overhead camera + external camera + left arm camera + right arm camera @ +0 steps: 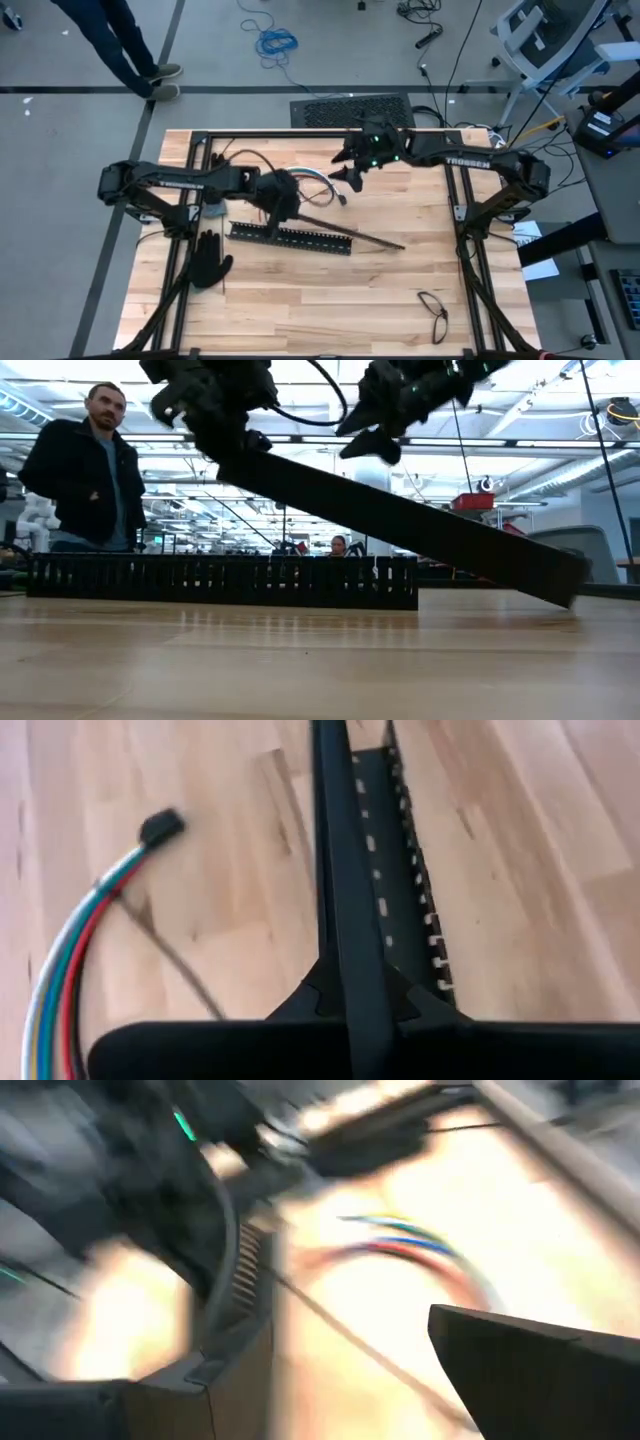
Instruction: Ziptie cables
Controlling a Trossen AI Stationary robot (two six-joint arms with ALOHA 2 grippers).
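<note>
The cables (pixel 312 180), a bundle of red, blue, white and yellow-green wires (pixel 60 980) with a black plug (pixel 160 825), lie on the wood at the table's far middle. A thin dark strip (pixel 170 955), a ziptie by its look, lies beside them. My left gripper (pixel 285 200) is shut on a long flat black bar (pixel 400 520) just near of the cables. My right gripper (pixel 345 172) hangs open above the cables' right end, with nothing between its fingers (pixel 530 1370). My left gripper pinches the black bar's left end (pixel 350 990) between its two fingers. It comes slanting down from the table's left, and the bar runs on ahead of the fingers. The bar slopes down toward the right, its held end lifted and its far end (pixel 570 585) on the table.
A black slotted bar (pixel 290 238) lies on the table under and beside the held bar. Black gloves (pixel 208 262) lie at the near left, glasses (pixel 435 312) at the near right. A black frame (pixel 300 133) rims the table. A person (pixel 85 470) stands beyond the far side.
</note>
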